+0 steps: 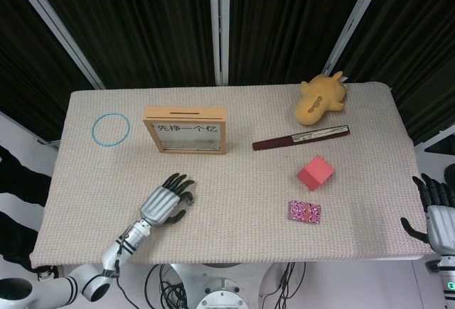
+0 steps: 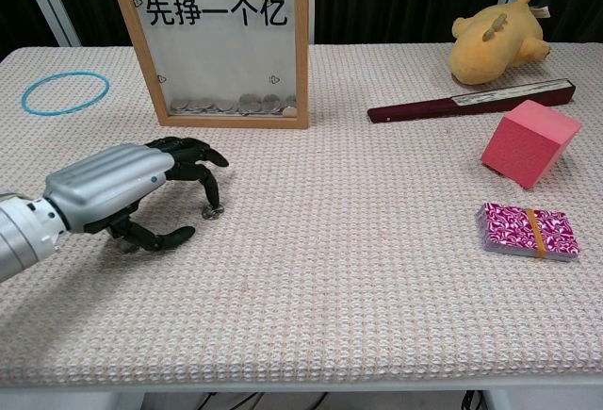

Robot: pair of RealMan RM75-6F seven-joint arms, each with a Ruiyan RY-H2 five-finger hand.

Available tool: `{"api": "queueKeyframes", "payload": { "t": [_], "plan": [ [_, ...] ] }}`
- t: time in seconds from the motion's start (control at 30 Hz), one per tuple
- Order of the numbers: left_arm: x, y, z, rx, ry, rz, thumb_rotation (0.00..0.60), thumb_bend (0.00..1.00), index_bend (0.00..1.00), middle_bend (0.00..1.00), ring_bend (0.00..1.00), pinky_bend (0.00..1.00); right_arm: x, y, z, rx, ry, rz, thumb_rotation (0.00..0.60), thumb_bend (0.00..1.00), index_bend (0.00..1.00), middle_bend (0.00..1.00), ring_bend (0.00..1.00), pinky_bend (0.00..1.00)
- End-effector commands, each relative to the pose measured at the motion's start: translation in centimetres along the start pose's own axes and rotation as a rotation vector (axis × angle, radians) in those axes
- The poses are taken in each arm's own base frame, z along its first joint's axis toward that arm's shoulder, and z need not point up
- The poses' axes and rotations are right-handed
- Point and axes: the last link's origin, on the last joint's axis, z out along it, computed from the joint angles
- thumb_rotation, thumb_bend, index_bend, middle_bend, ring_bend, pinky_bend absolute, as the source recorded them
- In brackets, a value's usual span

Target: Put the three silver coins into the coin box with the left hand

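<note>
Reaching low over the table, the left hand (image 2: pixel 132 188) has its fingers curled apart and holds nothing; a fingertip (image 2: pixel 213 208) touches a silver coin (image 2: pixel 212 212). I think it should pinch gently, then lift toward the coin box (image 2: pixel 224 42). The right hand (image 1: pixel 437 213) rests open, far off.

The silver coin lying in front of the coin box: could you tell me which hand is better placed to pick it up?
The left hand: its fingertips sit right at the silver coin, near the coin box. The right hand hangs off the table's far right edge, beyond the pink block.
</note>
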Motion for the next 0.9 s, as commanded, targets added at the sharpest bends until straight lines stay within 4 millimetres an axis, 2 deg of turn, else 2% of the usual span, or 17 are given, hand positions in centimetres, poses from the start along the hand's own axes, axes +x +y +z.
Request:
{"api": "queueKeyframes", "payload": {
  "t": [0.03,0.53,0.9],
  "plan": [
    [-0.1,0.1,0.1,-0.003,-0.003,0.0,0.6,0.31,0.37,0.11,0.0,0.06,-0.1,0.0,0.0,-0.001,-0.004,0.002,0.6,0.21,0.0,0.0,0.0,0.0],
    [-0.4,0.4,0.8,-0.012,-0.016,0.009,0.6,0.31,0.37,0.11,0.0,0.06,-0.2,0.3,0.1,-0.003,-0.008,0.007,0.6,0.21,0.0,0.0,0.0,0.0],
    [-0.5,0.5,1.6,-0.019,-0.007,0.019,0.6,0.31,0.44,0.13,0.0,0.06,-0.3,0.5,0.1,-0.008,-0.011,0.01,0.6,0.21,0.0,0.0,0.0,0.0]
  ]
}}
